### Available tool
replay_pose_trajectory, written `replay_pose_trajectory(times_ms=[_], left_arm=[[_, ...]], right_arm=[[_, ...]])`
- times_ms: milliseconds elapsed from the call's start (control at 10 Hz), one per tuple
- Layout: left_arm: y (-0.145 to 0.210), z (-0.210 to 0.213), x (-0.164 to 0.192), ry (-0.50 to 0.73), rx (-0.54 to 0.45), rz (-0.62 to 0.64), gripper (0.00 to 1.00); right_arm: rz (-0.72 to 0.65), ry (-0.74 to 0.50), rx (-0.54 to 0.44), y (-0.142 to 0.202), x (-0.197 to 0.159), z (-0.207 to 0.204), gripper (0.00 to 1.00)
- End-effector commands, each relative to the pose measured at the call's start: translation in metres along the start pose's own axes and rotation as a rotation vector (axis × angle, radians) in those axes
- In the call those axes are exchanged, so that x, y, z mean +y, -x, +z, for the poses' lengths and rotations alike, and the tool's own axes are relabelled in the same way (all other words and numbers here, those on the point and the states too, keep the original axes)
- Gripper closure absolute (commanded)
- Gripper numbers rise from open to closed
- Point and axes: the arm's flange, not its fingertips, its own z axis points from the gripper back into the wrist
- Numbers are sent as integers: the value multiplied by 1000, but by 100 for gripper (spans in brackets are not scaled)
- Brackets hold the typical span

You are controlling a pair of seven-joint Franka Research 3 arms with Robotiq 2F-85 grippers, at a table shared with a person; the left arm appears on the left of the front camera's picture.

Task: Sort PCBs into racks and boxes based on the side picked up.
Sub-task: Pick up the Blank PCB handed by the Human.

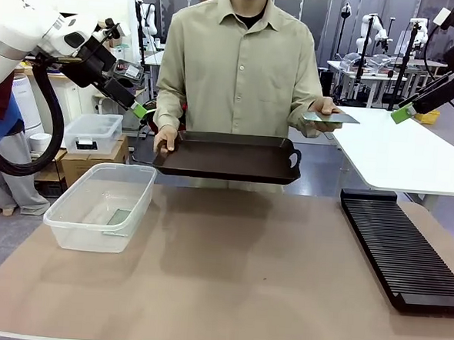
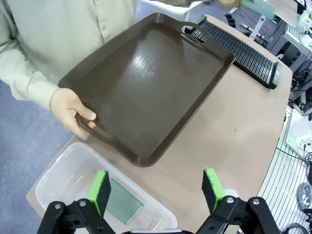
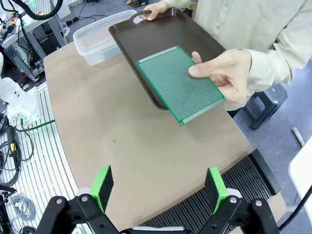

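A: Where is the PCB [image 3: 180, 85] that the person is offering?

B: The person's hand [image 3: 229, 68] is holding it level just off the tray's [image 1: 228, 156] right end, up above the counter [image 1: 235, 286]. In the right wrist view one short end is overlapping the tray's rim.

A: And the other PCB [image 2: 124, 207]?

B: It is lying flat on the floor of the tub [image 1: 84, 234], left of the tray.

A: How is the offered one going to handle?

B: I'm judging it light, thin and stiff: a bare perforated board with no parts on it. The faces are probably going to feel slick, so a firm pinch across its thickness is looking best.

A: Where?

B: The thumb [image 3: 200, 71] is pressing on top near the long edge on the person's side. The opposite long edge and the short end away from the tray are showing free, so I'm favouring one of those.

A: Which way is it pointing?

B: A green dotted face is looking up, and its long axis is running roughly along the tray's length.

A: The grippers?

B: Both are standing with jaws wide apart, gripping nothing. The left gripper [image 2: 156, 186] is hanging over the tub, left of the tray. The right gripper [image 3: 158, 187] is hanging over the rack [image 1: 399, 250], right of the tray.
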Motion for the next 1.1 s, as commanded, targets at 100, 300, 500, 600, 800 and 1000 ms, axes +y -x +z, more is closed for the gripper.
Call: replay_pose_trajectory(times_ms=[100, 300, 500, 600, 800, 1000], left_arm=[[-1, 1, 2, -3, -1, -1, 0], [-1, 1, 2, -3, -1, -1, 0], [-1, 1, 2, -3, -1, -1, 0], [-1, 1, 2, -3, -1, -1, 0], [-1, 1, 2, -3, -1, -1, 0], [-1, 1, 2, -3, -1, -1, 0]], right_arm=[[3, -12, -6, 0, 0, -1, 0], [3, -12, -6, 0, 0, -1, 0], [3, -12, -6, 0, 0, -1, 0], [0, 0, 0, 0, 0, 0, 0], [-177, -120, 19, -10, -18, -3, 0], [-389, -223, 49, -9, -24, -5, 0]])
